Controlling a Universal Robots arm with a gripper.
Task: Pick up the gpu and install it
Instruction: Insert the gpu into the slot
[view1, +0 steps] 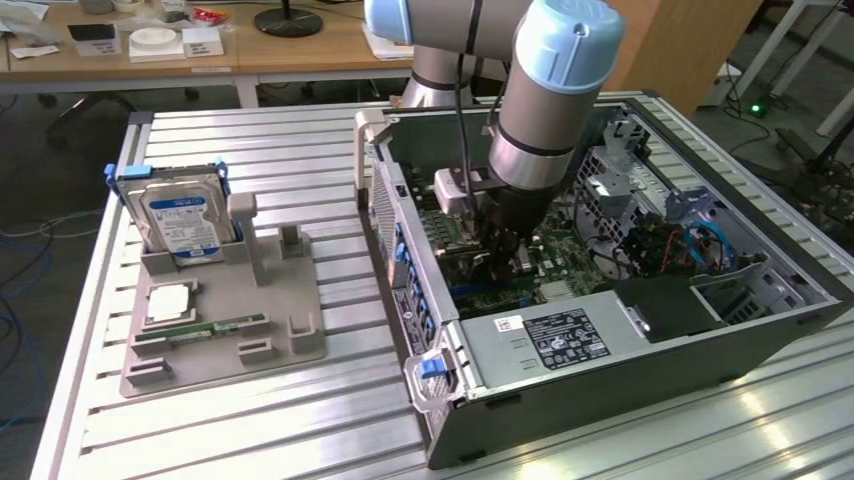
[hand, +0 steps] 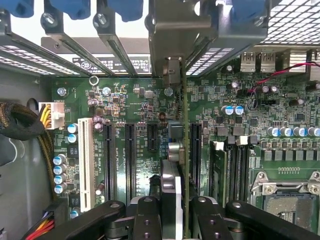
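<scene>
From the exterior view we saw the arm (view1: 541, 120) reaching down into the open computer case (view1: 641, 330), with the gripper (view1: 501, 255) low over the motherboard (view1: 514, 275). To the exterior view's left stood a grey holder tray (view1: 220, 330) carrying a blue-labelled hard drive (view1: 187, 222) upright and a RAM stick (view1: 214, 327) lying flat.

The wrist view gave us what that angle hid: the gpu (hand: 184, 165) seen edge-on, standing upright between the two black fingers (hand: 147, 215), which were clamped against its faces. The card ran away from the fingers toward its metal end bracket (hand: 172, 37) at the case's rear slot openings, over the motherboard (hand: 130, 100) beside the black expansion slots (hand: 130, 155). We could not tell whether its lower edge sat in a slot.
</scene>
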